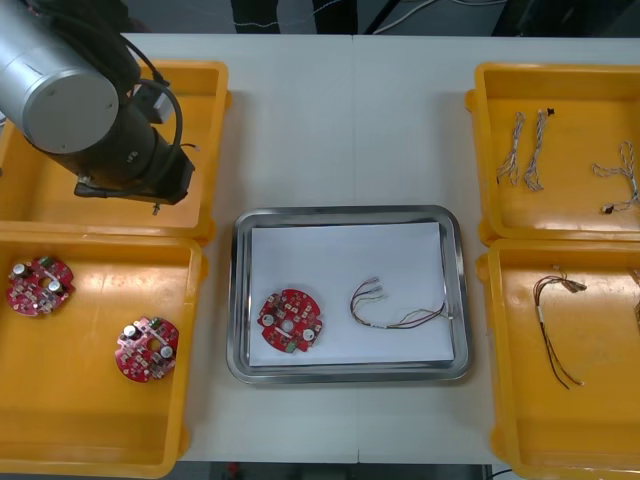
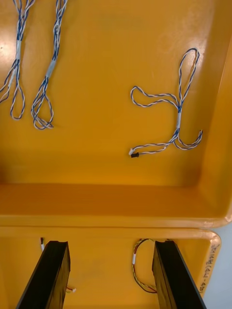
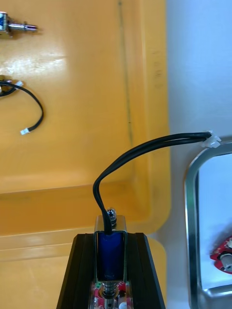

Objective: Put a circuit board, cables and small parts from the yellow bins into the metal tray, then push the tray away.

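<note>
Small metal part (image 3: 110,252) pinched in my left gripper (image 3: 110,239).
I clamp it, its black cable (image 3: 145,147) arching out, over the yellow bin (image 1: 200,100) at ten o'clock from the metal tray (image 1: 233,300); my right gripper (image 2: 111,253), fingers spread, seemingly hangs around three o'clock.

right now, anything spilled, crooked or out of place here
Nothing stands out. The circuit board and red and yellow cable lie inside the metal tray; the left claw grips a small metal part; the right claw hovers over a yellow bin.
</note>
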